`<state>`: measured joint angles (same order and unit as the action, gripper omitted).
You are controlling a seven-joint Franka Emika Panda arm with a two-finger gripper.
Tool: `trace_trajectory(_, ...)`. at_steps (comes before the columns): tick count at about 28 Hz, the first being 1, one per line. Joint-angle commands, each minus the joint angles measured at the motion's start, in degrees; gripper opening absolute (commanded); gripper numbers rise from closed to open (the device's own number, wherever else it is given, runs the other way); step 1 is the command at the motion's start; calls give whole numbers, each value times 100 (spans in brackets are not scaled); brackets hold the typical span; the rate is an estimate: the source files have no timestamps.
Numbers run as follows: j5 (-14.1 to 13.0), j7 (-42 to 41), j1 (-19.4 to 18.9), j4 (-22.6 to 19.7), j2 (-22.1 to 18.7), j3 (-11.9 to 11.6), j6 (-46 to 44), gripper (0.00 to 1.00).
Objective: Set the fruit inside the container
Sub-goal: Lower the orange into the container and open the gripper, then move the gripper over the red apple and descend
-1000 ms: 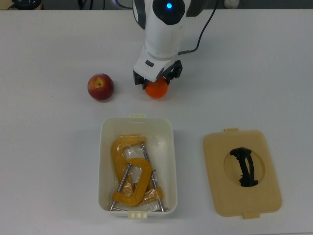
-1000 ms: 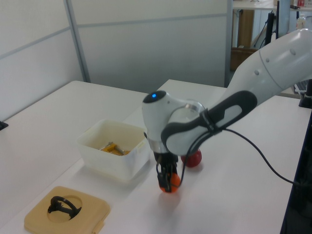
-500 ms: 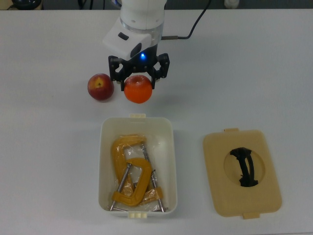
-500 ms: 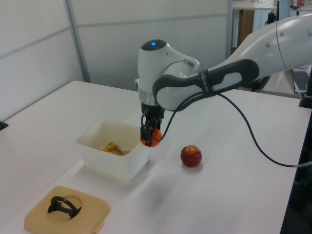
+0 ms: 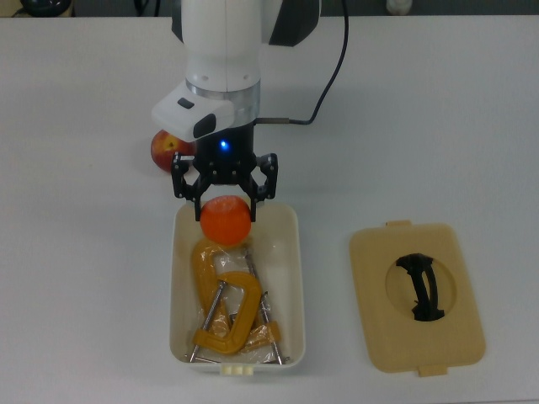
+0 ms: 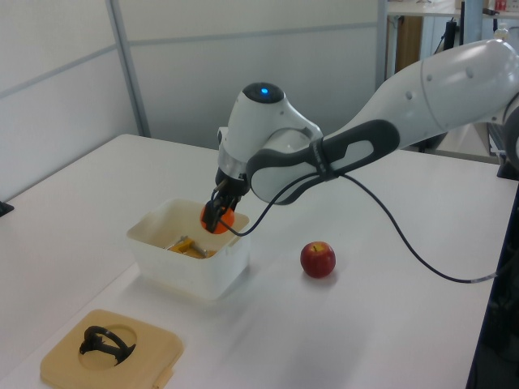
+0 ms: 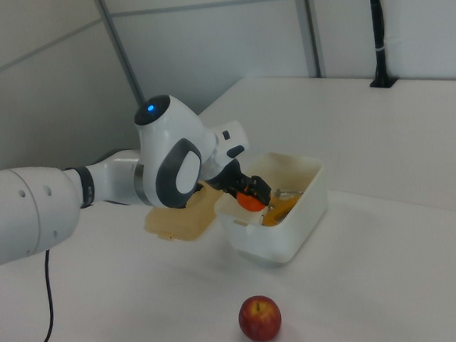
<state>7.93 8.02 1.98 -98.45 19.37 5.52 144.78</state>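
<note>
Bright, even overhead light; soft faint shadows on the white table (image 5: 438, 126); all three views reasonably sharp.

arm (image 6: 422, 105) outstretched, wrist down, jaws clamped

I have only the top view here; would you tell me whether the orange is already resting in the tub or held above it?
Observer: Held above it. In the left view the orange hangs in the hand near rim height of the tub, clear of the clamps below.
Operator: Thank you. The arm hides part of the apple from me; is it clear of the tub?
Observer: Yes. In the right view the apple stands alone on the table, well apart from the tub.
</note>
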Motion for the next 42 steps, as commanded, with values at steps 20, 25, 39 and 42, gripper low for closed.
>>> trace_trajectory(20, -11, 350, -5, -526, -1066, 2, -2700, 100)
trace_trajectory(25, -19, -107, 232, -781, -1260, -7, -3202, 100)
trace_trajectory(39, 50, -1066, 795, -1588, -1137, -16, -2562, 100)
trace_trajectory(42, 68, -1066, 804, -1765, -1067, -16, -2385, 100)
